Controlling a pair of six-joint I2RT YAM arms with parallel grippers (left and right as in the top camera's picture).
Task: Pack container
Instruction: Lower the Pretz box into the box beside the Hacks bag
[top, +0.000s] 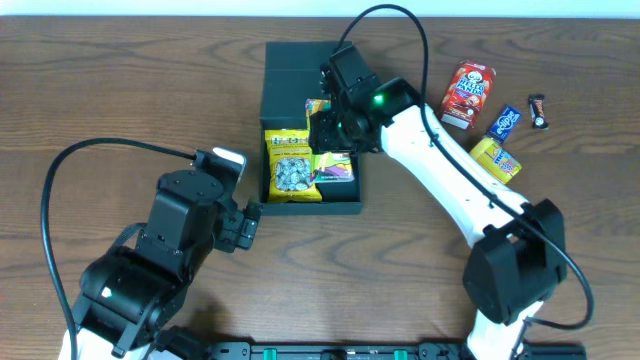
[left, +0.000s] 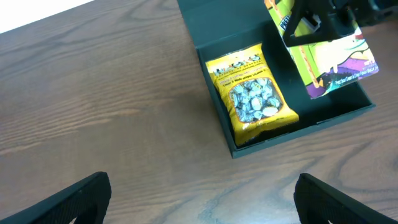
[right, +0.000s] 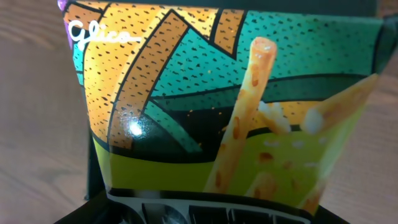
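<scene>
Overhead view with two wrist views, read from left to right. At the near left, the left claw (top: 248, 225) hovers released over the bare wooden desk (top: 120, 80), just near of the box and holding nothing. In its wrist view its two dark fingers (left: 87, 196) stand wide apart.

At the centre, toward the far side of the desk, is the container (top: 263, 150). It is black and shallow, and it lies open with its flap lid (top: 295, 58) folded back on the far side. A yellow candy bag (top: 292, 165) lies flat in its left half.

Over its right half, the right claw (top: 330, 130) is clenched on a green and orange snack box (top: 335, 168). This box fills the right wrist view (right: 230, 112). It cannot be told whether the box already touches the container floor.

To the right, well apart from the container, four loose items lie on the desk: a red packet (top: 468, 92), a blue packet (top: 504, 122), a yellow packet (top: 495, 158) and a small dark bar (top: 540, 112).
</scene>
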